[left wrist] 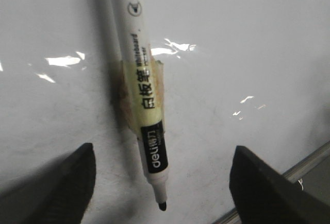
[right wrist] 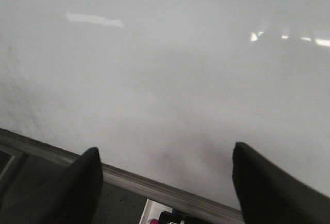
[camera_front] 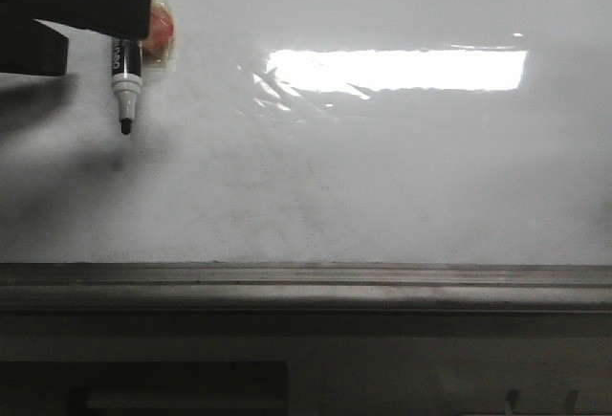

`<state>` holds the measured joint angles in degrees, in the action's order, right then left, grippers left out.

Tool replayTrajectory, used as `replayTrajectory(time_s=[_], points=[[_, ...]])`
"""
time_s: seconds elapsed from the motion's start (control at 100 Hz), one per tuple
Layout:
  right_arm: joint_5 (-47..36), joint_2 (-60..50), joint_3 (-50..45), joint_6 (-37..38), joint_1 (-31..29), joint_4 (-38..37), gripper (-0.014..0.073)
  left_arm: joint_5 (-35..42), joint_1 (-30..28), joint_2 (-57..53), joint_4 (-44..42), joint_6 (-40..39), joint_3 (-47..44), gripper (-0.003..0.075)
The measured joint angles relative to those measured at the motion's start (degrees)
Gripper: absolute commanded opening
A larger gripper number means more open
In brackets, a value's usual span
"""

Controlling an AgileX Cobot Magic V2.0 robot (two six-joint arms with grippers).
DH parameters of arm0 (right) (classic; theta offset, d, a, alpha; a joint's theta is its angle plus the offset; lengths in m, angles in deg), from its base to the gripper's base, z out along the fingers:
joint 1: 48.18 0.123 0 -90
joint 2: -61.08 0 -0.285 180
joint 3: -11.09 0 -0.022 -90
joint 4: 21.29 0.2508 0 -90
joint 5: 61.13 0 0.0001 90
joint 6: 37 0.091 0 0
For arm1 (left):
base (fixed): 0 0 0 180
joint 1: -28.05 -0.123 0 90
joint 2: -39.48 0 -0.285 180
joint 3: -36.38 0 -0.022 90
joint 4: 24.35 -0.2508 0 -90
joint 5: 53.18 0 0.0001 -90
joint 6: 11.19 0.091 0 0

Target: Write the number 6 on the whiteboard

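Note:
The whiteboard (camera_front: 382, 177) fills the front view, glossy white with faint smudges. No number 6 or other marker line shows on it. A white marker pen (camera_front: 125, 76) with a black tip hangs tip-down at the upper left, under my left arm's dark body (camera_front: 67, 0). In the left wrist view the pen (left wrist: 147, 110) lies between the fingers (left wrist: 67, 183), fixed with yellowish tape (left wrist: 142, 95); the fingers do not touch it. My left gripper (left wrist: 162, 152) is open. My right gripper (right wrist: 165, 149) is open and empty over the board's lower edge.
A grey metal rail (camera_front: 306, 277) runs along the board's bottom edge and also shows in the right wrist view (right wrist: 144, 183). A bright rectangular light reflection (camera_front: 397, 69) sits upper right of centre. Below the rail, a white tray with dark pen ends (right wrist: 172, 216) shows.

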<state>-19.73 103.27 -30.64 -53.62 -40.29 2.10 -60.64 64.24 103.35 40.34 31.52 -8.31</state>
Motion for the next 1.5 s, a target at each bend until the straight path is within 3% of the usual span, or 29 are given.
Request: replayTrajectory(time_s=[0.19,0.37,0.49,0.62,0.83,1.0,1.24,1.5], points=[[-0.4,0.0,0.0,-0.2,0.0,0.0,0.0476,6.8,2.7,3.5,0.6,0.0,0.0,0.0493],[-0.4,0.0,0.0,-0.3,0.0,0.0,0.0476,7.9,3.0,5.4,0.7,0.0,0.6,0.0472],[-0.5,0.0,0.0,-0.3,0.0,0.0,0.0476,8.2,3.2,6.5,0.7,0.0,1.1,0.0298],[-0.5,0.0,0.0,-0.3,0.0,0.0,0.0476,8.6,3.2,7.2,0.7,0.0,1.1,-0.0017],[-0.5,0.0,0.0,-0.4,0.0,0.0,0.0474,7.1,3.2,7.5,-0.8,0.0,1.4,-0.002],[0.1,0.1,0.1,-1.8,0.0,1.3,0.0467,0.4,3.6,5.3,-9.3,0.0,4.3,-0.002],[6.0,6.1,4.2,-17.5,0.0,19.2,0.0467,-14.3,8.8,3.8,-23.1,0.1,11.5,-0.002],[15.6,18.6,13.9,-26.9,0.0,31.3,0.0467,-19.5,12.0,4.2,-30.3,0.1,13.0,-0.002]])
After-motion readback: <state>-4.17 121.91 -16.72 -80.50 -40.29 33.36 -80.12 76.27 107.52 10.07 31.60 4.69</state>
